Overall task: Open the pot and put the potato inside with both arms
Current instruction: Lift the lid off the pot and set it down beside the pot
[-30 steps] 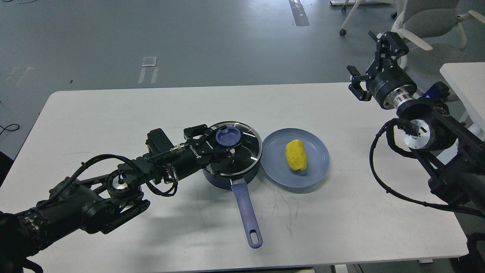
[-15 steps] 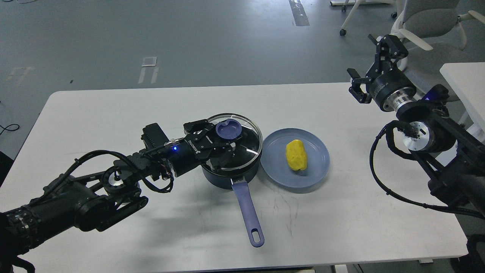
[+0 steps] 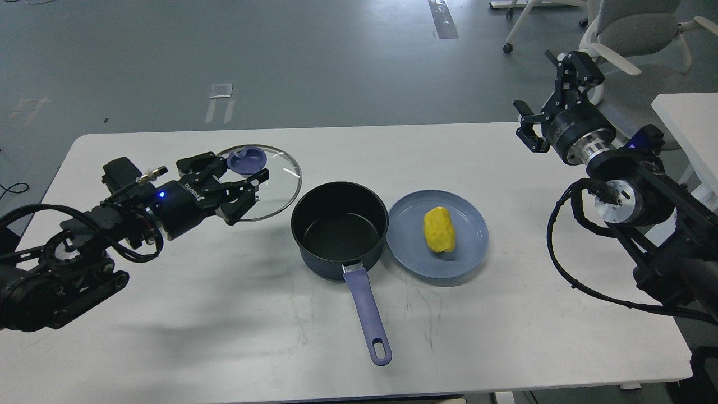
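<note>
The dark pot (image 3: 339, 235) stands open mid-table, its blue handle (image 3: 367, 317) pointing toward me. Its inside is empty. My left gripper (image 3: 238, 174) is shut on the blue knob of the glass lid (image 3: 269, 185) and holds the lid tilted above the table, left of the pot. The yellow potato (image 3: 437, 230) lies on the blue plate (image 3: 409, 258) just right of the pot. My right gripper (image 3: 552, 92) is open and empty, raised over the table's far right edge, well away from the potato.
A white office chair (image 3: 628, 33) stands behind the right arm. A second white table corner (image 3: 687, 120) is at the far right. Bare white tabletop (image 3: 224, 314) lies in front of the pot and to its left.
My left gripper has lifted the lid off the pot and carried it to the left. The pot now stands open. The right arm has barely moved.
</note>
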Robot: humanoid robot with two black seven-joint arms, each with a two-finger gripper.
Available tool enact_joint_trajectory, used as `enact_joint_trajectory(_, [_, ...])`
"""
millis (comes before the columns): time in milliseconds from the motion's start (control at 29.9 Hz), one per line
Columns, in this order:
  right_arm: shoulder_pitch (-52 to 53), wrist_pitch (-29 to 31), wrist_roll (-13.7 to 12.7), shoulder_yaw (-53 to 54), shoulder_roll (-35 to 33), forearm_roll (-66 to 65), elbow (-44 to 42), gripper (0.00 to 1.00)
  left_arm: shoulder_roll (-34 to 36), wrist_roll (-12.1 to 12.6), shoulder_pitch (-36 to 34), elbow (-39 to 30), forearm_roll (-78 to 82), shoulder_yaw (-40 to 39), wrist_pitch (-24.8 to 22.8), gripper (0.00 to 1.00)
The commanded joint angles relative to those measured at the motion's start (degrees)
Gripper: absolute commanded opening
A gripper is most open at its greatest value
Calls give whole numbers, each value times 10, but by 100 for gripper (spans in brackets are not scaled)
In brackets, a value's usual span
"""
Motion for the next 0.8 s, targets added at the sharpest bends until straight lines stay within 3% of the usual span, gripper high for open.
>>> enact_joint_trajectory(0, [-1,0,0,-2,3,-1,-3,100,9,0,22,21,-9,1,0,45])
enact_joint_trajectory(167, [0,-1,0,-6,5,-1,-8,100,-6,0,68,65,-11,1,0,46])
enact_joint_trajectory(434, [-3,-1,0,-6,-3,0,-8,100,-31,0,77,91,-40,1,0,48])
enact_joint_trajectory(601, [-10,-1,0,-5,-3,0,-6,100,-42,0,77,102,-61,1,0,60])
enact_joint_trajectory(768, [-10,-1,0,-5,-3,0,-5,100,-50,0,82,103,-68,2,0,62])
